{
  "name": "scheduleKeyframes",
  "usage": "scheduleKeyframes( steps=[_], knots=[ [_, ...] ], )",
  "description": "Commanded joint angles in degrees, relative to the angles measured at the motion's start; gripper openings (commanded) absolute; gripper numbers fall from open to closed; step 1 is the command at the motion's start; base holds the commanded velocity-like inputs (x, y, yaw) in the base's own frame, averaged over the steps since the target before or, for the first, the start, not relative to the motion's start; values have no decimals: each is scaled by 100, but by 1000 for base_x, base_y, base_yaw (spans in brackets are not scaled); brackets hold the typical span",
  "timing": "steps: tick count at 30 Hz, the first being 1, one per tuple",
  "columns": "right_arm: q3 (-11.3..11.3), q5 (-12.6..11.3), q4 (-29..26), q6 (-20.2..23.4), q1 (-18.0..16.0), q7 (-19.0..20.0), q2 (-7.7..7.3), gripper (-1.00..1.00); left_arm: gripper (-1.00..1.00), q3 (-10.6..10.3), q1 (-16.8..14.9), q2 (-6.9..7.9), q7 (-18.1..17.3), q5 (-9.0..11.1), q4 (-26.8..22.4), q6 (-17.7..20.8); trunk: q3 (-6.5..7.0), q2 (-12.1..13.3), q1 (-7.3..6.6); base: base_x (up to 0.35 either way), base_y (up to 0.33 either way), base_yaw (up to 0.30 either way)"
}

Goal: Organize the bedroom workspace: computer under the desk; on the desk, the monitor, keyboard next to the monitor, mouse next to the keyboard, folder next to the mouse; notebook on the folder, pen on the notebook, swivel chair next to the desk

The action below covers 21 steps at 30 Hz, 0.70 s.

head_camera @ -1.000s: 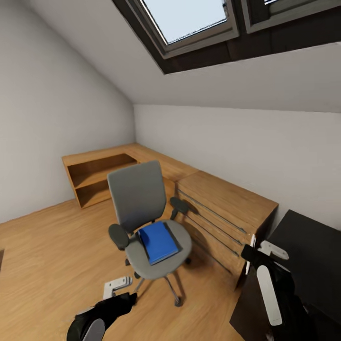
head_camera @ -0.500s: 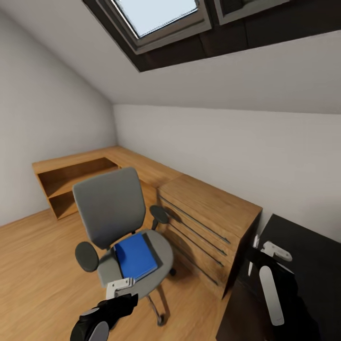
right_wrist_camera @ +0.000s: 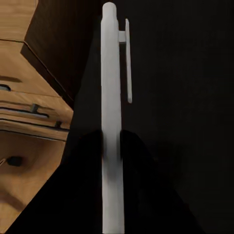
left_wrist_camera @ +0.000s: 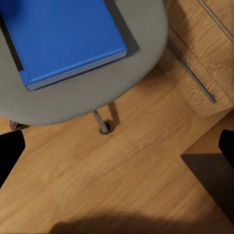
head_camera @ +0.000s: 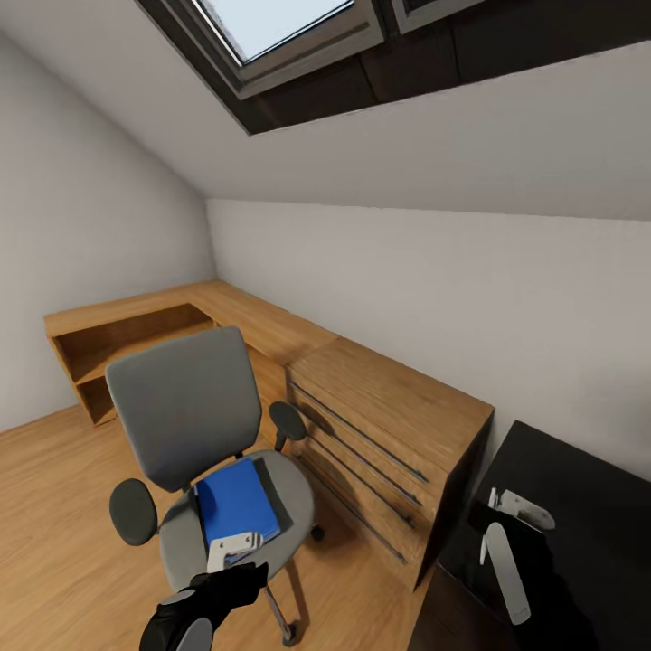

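The folder (head_camera: pixel 237 501) lay flat on the swivel chair (head_camera: pixel 185 416) seat, just beyond the spread left gripper (head_camera: pixel 237 546) (probably stiff, light; best pinched at an edge). The right gripper (right_wrist_camera: pixel 111 146) pinched the pen (right_wrist_camera: pixel 112 112).

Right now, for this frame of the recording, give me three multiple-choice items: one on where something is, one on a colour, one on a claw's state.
1. Where does the folder lie?
A. on the swivel chair's seat
B. on the black desk
C. on the floor

2. What colour is the swivel chair upholstery?
A. red
B. grey
C. green

3. What is the right claw doing?
A. hanging open and empty
B. shut on a pen
C. gripping the folder

Answers:
1. A: the head view shows the blue folder flat on the seat.
2. B: back and seat are grey.
3. B: the right wrist view shows the white pen clamped between its fingers, over the desk.
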Motion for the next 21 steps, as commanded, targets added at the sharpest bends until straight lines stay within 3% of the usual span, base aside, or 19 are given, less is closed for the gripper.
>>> scheduleKeyframes(
  steps=[1,6,8,11,21],
  knots=[
    [-5,-75,42,-6,-14,-59,-14,-100,100,-11,-6,6,59,57,-8,6,-7,-4,0,6,-6,0],
    [-5,-69,534,-85,-256,-210,-101,-100,100,-10,-6,13,49,54,-18,-64,-7,-4,0,1,-1,0],
    [-4,-68,1079,-257,-502,-279,-279,-100,100,-8,-6,9,27,57,-80,-112,-7,-4,0,0,0,0],
    [1,-68,1326,-362,-623,-287,-341,-100,100,-16,-6,-2,31,57,-106,-125,-7,-4,0,0,0,0],
    [3,-68,1341,-374,-631,-288,-344,-100,100,-16,-6,-5,41,57,-108,-126,-168,-365,198,0,0,0]
  ],
)
